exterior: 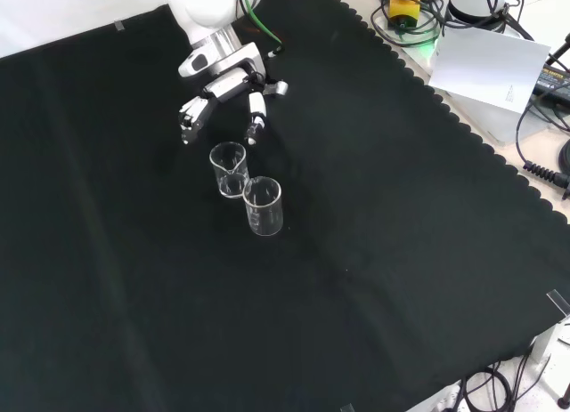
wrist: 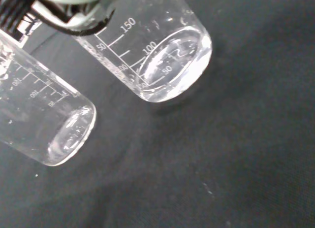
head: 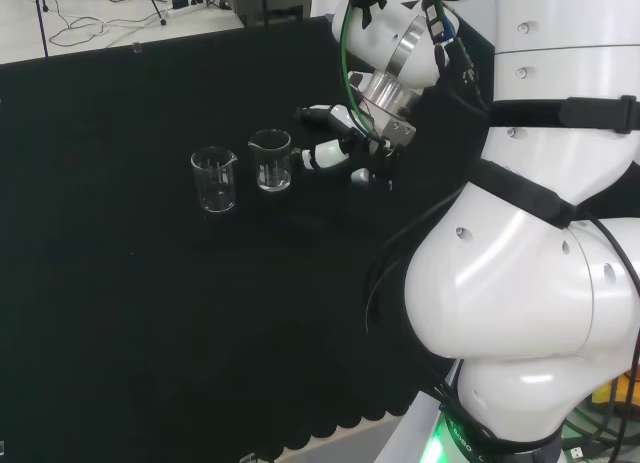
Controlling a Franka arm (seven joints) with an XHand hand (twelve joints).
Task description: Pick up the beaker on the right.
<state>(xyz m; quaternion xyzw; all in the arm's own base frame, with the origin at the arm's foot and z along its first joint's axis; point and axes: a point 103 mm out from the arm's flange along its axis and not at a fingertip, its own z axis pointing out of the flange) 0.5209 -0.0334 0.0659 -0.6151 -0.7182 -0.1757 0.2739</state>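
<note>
Two clear glass beakers stand upright and close together on the black cloth. In the head view one beaker [head: 214,180] is on the left and the other beaker [head: 270,160] on the right. The black and white hand [head: 345,148] is just right of that right beaker, open, its fingers reaching towards the glass; I cannot tell whether they touch it. In the front view the hand [exterior: 223,92] hangs beyond the farther beaker [exterior: 230,169], fingers spread to either side above it, and the nearer beaker [exterior: 264,206] stands in front. The wrist view shows both, one beaker [wrist: 162,55] close under the hand [wrist: 69,9] and the other beaker [wrist: 44,124] beside it.
The black cloth [exterior: 374,252] spreads wide around the beakers. The arm's white links [head: 530,243] take up the right of the head view. Cables, a white sheet [exterior: 494,69] and equipment lie off the cloth's edge at the front view's top right.
</note>
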